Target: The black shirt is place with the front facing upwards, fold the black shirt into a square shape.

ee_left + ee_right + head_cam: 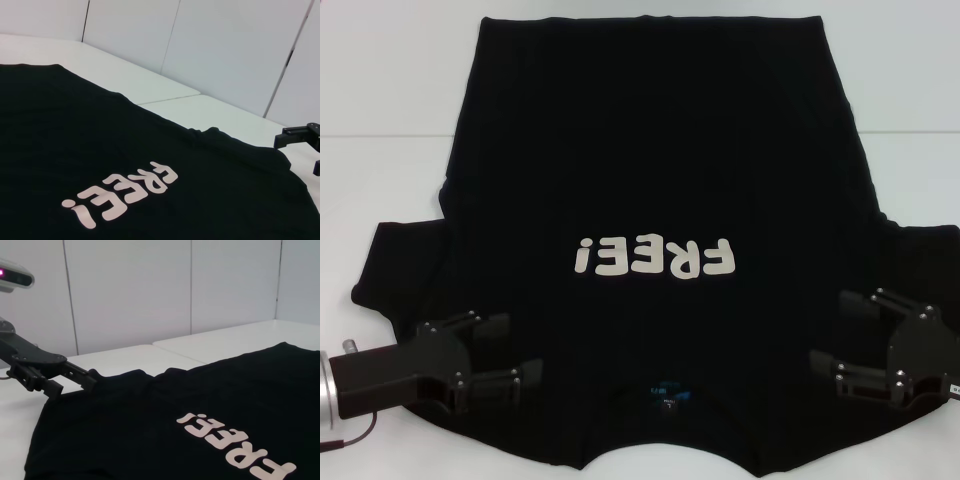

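Note:
The black shirt [650,150] lies spread flat on the white table, front up, collar toward me. Its white "FREE!" lettering [653,258] sits mid-chest and a small blue neck label [667,388] shows at the collar. My left gripper [512,352] is open over the shirt's left shoulder, beside the sleeve. My right gripper [838,332] is open over the right shoulder. Neither holds any cloth. The left wrist view shows the shirt [75,140] with the right gripper's finger [300,134] farther off. The right wrist view shows the shirt [150,430] and the left gripper [67,377].
The white table [380,80] extends around the shirt, with a seam line [380,136] across it. The shirt's sleeves reach out to the left [395,265] and right [930,255]. White wall panels [130,290] stand behind the table.

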`<state>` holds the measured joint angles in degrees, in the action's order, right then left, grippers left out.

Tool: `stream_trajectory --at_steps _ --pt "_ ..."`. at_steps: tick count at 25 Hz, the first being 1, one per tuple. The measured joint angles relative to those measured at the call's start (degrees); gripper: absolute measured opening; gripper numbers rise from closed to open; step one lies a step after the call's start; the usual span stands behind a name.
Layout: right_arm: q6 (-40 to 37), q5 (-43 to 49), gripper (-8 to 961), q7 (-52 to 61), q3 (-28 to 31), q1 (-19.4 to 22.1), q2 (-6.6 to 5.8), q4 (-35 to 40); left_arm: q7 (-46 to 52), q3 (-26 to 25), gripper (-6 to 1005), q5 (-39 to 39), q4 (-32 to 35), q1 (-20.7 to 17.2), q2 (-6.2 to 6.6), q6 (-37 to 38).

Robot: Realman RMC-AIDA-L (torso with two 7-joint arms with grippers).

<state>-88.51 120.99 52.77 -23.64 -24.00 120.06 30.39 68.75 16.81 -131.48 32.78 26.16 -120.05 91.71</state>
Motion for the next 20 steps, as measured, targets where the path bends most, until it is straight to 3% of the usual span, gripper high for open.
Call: stream_trajectory --at_steps 12,14,17,20 --pt "-0.09 -0.14 915 -0.53 0.11 0.24 0.0 0.03 0.72 -0.07 881 1.07 -0.16 -0.38 0.0 0.38" --pt "-0.06 -0.16 915 -0.31 0.36 0.25 0.0 0.03 8.47 -2.42 880 3.94 -0.17 -0.59 0.38 -0.41" --pt "-0.24 -0.22 914 0.07 0.5 0.22 0.01 0.02 20.76 -4.93 879 5.46 0.26 -0.31 2.53 -0.04" --pt "-0.26 -0.23 914 0.53 0.52 0.14 0.01 0.03 35.14 -5.13 878 5.65 -0.3 0.17 6.65 0.69"
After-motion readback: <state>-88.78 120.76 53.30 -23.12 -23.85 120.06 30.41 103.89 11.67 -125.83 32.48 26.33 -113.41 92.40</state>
